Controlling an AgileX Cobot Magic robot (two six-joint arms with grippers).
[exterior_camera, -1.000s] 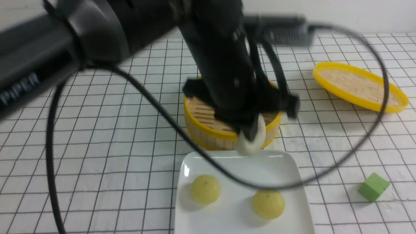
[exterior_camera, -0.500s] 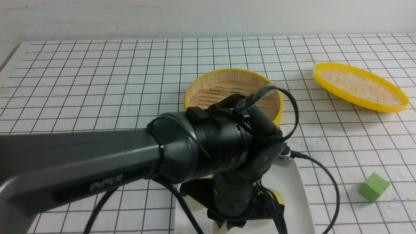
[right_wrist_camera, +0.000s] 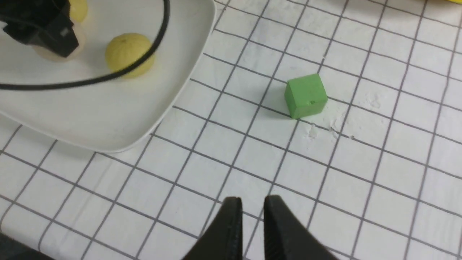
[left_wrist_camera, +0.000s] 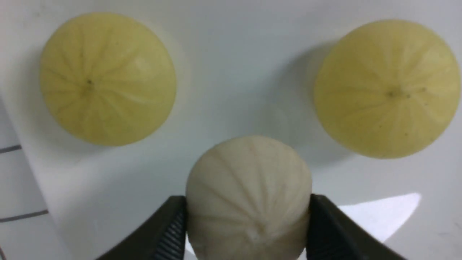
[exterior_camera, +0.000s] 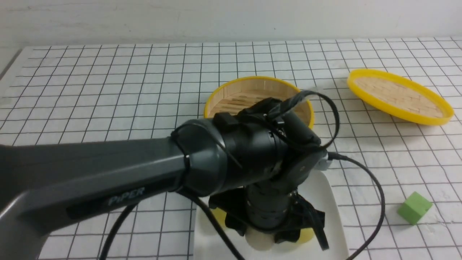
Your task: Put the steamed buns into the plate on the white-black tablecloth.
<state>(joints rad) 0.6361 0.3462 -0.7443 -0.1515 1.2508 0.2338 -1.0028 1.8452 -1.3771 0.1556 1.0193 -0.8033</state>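
So, my left arm [exterior_camera: 108,169] is reaching across to the plate [exterior_camera: 326,202] on the checked tablecloth [exterior_camera: 108,90]. The left jaws are opening around the off-white bun [left_wrist_camera: 249,195], one finger on each side. On the left wrist cam that bun sits low over the plate, between one yellow bun [left_wrist_camera: 106,77] and the other yellow bun [left_wrist_camera: 386,88]. Both of those lie on the plate, well apart from each other. I can't tell if the off-white bun is touching the plate.

The right jaws hang over the tablecloth, almost together with just a sliver of gap, gripping nothing. A green cube [right_wrist_camera: 306,95] sits on the cloth beside the plate. The steamer [exterior_camera: 249,94] is just behind the plate, and its lid [exterior_camera: 399,95] lies off to the right.
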